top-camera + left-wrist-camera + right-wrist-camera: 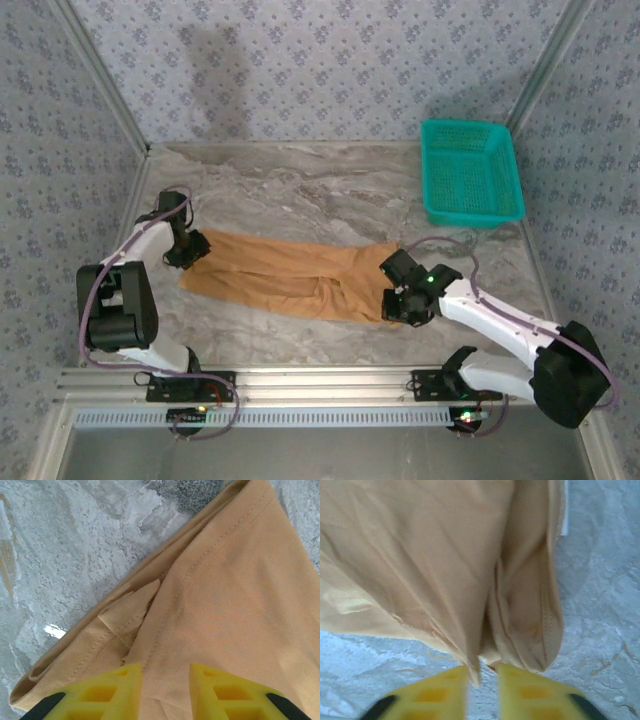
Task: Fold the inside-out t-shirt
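Nothing readable is turning up anywhere, tbh. A sliver of a white tag is peeking out at the edge of the t-shirt in the right wrist view, but it's looking blank and blurry, so no lettering, brand or number is coming through on it.

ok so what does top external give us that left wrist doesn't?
Top external adds: the whole shirt lying as a long strip, the left hand at its left end, the right hand at its right end, and the basket at the far right of the table.
Left wrist adds: the seam stitching, a small tucked flap at the folded edge, and cloth lying between the yellow fingers.
Both: shirt, left hand, table.
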